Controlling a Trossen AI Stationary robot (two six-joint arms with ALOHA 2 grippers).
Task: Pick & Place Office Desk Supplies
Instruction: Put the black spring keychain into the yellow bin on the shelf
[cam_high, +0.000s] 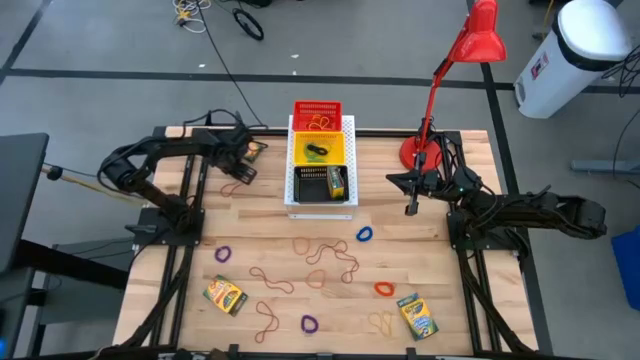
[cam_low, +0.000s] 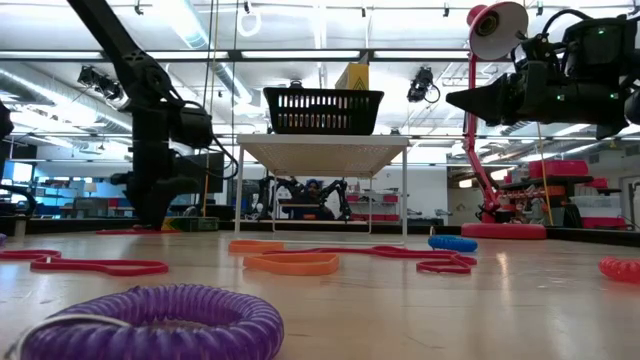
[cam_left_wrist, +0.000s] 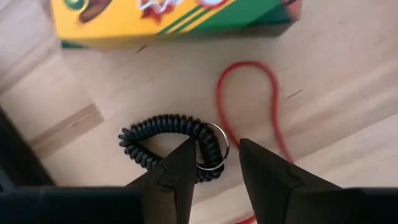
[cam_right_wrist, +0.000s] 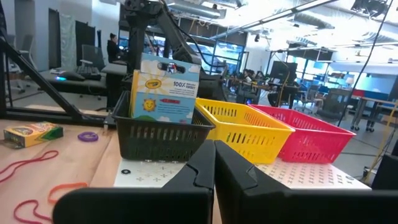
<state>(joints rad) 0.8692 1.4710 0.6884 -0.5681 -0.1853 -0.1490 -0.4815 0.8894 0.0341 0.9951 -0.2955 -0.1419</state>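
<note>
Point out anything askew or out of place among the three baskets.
One thing stands out: in the black basket, a crayon box stands on end and pokes well above the rim rather than lying flat. The yellow basket and red basket beside it sit level in a row on the white board.

Four crayon boxes (cam_high: 226, 295), three baskets (cam_high: 317, 114), one lamp (cam_high: 470, 50).

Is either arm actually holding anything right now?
No. The left tool straddles the black coil loop at its ring end, unclamped. The right tool is shut and empty.
</note>
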